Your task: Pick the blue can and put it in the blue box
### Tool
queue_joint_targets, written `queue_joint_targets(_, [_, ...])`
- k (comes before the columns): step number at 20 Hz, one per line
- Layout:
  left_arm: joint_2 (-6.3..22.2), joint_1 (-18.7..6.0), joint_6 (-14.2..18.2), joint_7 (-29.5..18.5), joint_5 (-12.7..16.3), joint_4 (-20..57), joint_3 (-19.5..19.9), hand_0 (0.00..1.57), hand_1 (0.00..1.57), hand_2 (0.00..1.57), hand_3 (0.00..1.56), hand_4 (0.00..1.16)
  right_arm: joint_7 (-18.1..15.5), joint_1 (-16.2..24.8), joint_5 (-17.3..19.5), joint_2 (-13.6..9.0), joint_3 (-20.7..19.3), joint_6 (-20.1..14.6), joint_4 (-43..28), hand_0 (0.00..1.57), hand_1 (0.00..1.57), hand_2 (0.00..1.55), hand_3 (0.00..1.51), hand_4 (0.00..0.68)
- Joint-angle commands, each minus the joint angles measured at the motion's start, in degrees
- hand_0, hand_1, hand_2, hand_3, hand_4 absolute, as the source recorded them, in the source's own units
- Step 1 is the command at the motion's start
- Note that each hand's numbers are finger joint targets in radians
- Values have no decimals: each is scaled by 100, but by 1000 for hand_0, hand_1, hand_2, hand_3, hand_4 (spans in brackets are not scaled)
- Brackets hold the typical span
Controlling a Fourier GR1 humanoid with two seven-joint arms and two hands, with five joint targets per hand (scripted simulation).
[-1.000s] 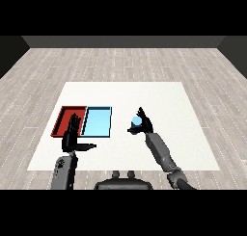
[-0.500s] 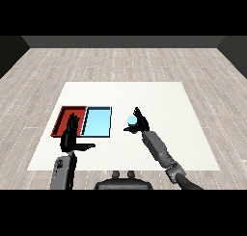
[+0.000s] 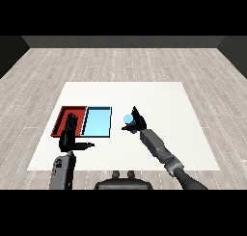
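Note:
My right hand [image 3: 138,122] is open against the right side of the blue can [image 3: 127,119], which rests tipped to the left on the white table, a short way right of the light blue tray [image 3: 97,124]. The can shows as a small pale blue shape at the hand's left side, partly hidden by the fingers. The red tray [image 3: 61,118] lies against the blue tray's left side. My left hand [image 3: 70,135] stands over the red tray's near edge. Its fingers are straight and point away, its thumb sticks out to the right, and it holds nothing.
The two trays lie on the left half of the white table [image 3: 159,98]. My right forearm [image 3: 159,148] runs in from the lower right across the table's near part. Grey wooden floor surrounds the table.
My right hand has tipped the top of the blue can leftwards, closer to the blue tray's right edge. The left hand has stayed where it was.

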Motion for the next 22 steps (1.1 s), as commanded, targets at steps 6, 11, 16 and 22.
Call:
queue_joint_targets(6, [90, 122, -66, -15, 134, -61, 170, 0, 0, 0, 0, 0, 479, -379, 405, 1, 595, -1540, 690, 1571, 1571, 1553, 1509, 532])
queue_joint_targets(11, [-44, 270, 31, -167, -34, -71, 35, 0, 0, 0, 0, 0, 718, -182, 545, 1, 1145, -1982, 639, 1490, 1490, 1528, 1488, 527])
queue_joint_targets(16, [31, -74, -74, 47, 107, 53, 51, 0, 0, 0, 0, 0, 637, -473, 303, 1, 1187, -1908, 806, 1546, 1546, 1526, 1466, 551])
queue_joint_targets(22, [-88, -155, 50, -25, -217, 238, -199, 0, 0, 0, 0, 0, 662, -133, 896, -261, 1093, -1814, -585, 1493, 1493, 1464, 1398, 562])
